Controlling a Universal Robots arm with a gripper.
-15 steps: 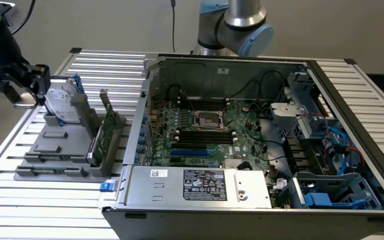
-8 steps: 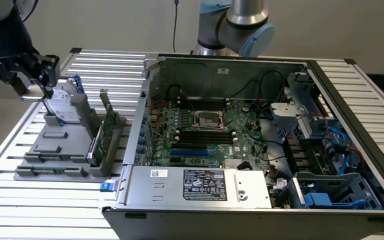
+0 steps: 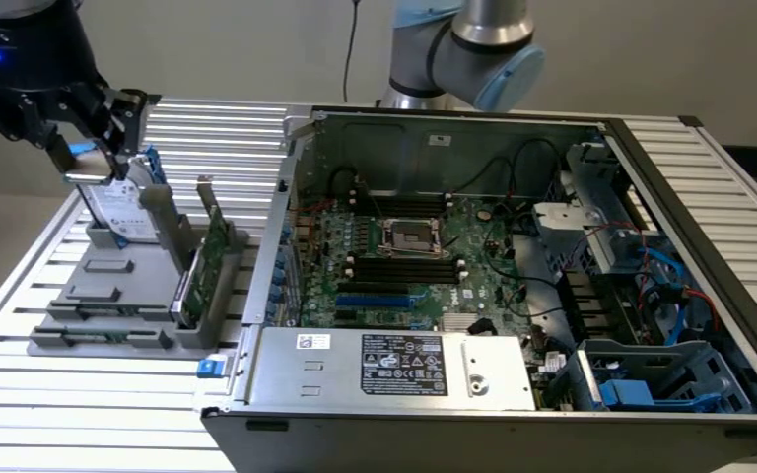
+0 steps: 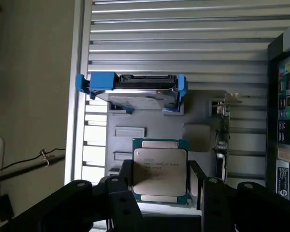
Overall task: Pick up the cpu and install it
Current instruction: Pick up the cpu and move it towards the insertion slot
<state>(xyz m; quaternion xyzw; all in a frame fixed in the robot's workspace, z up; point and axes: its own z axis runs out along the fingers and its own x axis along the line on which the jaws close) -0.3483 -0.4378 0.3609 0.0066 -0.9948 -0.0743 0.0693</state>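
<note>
Cpu point(image 4: 159, 171) clamped by two opposite edges between the gripper point(image 4: 161, 176) fingers in the wrist view, shiny lid facing the camera, grey holder point(image 4: 159, 123) and blue-bracketed hard drive point(image 4: 133, 92) beyond it. Over in the exterior view, hanging above that holder on the tabletop point(image 3: 36, 414), well apart from the socket point(image 3: 414, 236) inside the open case point(image 3: 484, 443). Best bet, probably: keep it dead level, hold the squeeze steady, steer clear of the drive.
</note>
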